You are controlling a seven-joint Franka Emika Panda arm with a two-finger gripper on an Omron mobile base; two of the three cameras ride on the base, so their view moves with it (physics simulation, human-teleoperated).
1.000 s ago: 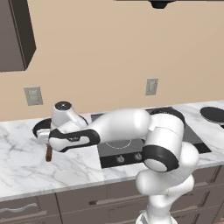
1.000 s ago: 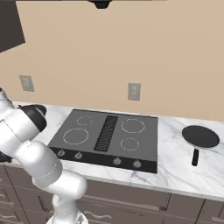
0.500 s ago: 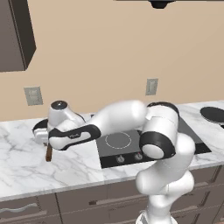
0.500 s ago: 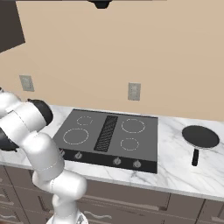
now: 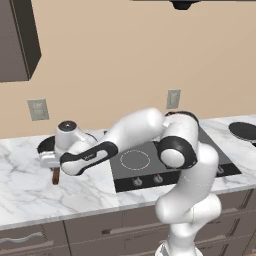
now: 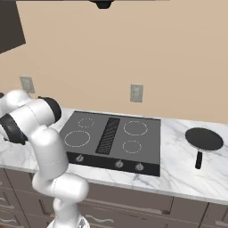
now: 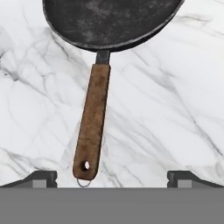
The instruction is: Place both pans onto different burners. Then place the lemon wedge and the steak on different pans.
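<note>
Hand view: claw (image 7: 112, 177) spread wide, hovering over wooden-handled pan (image 7: 109, 22) handle end; bare marble counter (image 7: 175, 109) both sides.

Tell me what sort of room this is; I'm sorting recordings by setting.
A kitchen, rendered: a glass cooktop with ringed burners sits in a marble counter above drawers, and a wooden-handled pan lies on the counter.

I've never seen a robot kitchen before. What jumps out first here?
The big white arm bends left across the marble counter, its open gripper poised over a black pan's wooden handle. A second, all-dark pan sits right of the bare cooktop.
</note>
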